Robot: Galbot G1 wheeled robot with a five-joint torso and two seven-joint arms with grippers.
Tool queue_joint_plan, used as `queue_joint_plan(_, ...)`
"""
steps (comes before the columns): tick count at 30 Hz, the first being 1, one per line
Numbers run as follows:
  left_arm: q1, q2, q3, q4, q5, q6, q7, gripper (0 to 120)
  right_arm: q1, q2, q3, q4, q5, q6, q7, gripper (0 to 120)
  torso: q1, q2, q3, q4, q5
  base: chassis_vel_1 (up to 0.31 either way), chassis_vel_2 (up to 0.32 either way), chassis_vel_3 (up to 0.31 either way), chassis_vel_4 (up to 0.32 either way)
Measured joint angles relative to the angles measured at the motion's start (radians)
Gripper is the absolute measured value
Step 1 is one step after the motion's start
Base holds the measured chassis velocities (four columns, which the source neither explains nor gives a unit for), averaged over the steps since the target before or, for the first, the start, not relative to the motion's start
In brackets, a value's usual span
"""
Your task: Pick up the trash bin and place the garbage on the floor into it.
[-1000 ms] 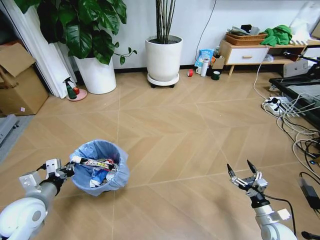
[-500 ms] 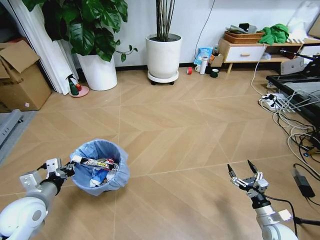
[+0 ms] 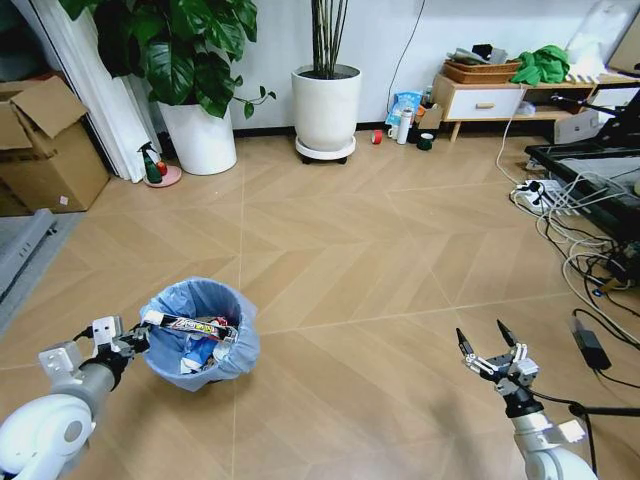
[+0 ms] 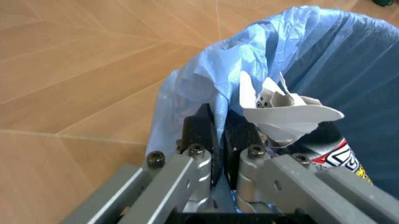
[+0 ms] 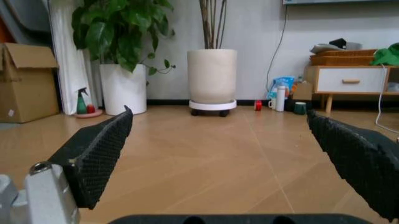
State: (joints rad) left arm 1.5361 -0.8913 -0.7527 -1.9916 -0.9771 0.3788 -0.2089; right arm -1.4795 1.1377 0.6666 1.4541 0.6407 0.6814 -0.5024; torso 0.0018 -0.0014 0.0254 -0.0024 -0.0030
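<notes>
The trash bin (image 3: 200, 335), small and round with a crinkled light-blue bag over its rim, is at the lower left above the herringbone floor (image 3: 350, 260). My left gripper (image 3: 133, 340) is shut on the bin's near rim. In the left wrist view the black fingers (image 4: 201, 133) of the left gripper (image 4: 219, 140) pinch the blue bag at the trash bin's (image 4: 206, 79) edge. Garbage lies inside: a long printed tube (image 3: 190, 325) across the top and a crumpled white paper (image 4: 287, 109). My right gripper (image 3: 487, 347) hovers open at the lower right, and between its fingers (image 5: 100, 154) it holds nothing.
Two white planters (image 3: 326, 105) (image 3: 200, 140) stand at the back wall, with a spray bottle (image 3: 150, 165) and a cardboard box (image 3: 50, 150) to the left. A low sideboard (image 3: 490, 100) is at the back right, with a small red item (image 3: 377, 137) on the floor nearby. Cables and a power strip (image 3: 560, 200) crowd the right side.
The whole head picture has shifted, so the camera moved and more floor shows. The bin keeps its place in the picture with my left gripper. Both arms hold their pose.
</notes>
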Motion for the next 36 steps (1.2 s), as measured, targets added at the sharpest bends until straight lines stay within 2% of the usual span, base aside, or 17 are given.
queue_joint_plan(10, 0.002, -0.001, -0.005, -0.005, -0.001, 0.000, -0.001, 0, -0.006, -0.001, 0.003, 0.007, 0.002, 0.001, -0.010, 100, 0.000, 0.000, 0.000, 0.0003, -0.0001, 0.174, -0.081, -0.179, 0.080)
queue_joint_plan(36, 0.007, -0.021, -0.005, -0.007, 0.004, -0.001, -0.010, 0, -0.020, -0.002, 0.022, 0.020, 0.012, 0.008, -0.040, 100, 0.000, 0.000, 0.000, 0.0002, 0.0001, 0.087, -0.098, -0.087, 0.099)
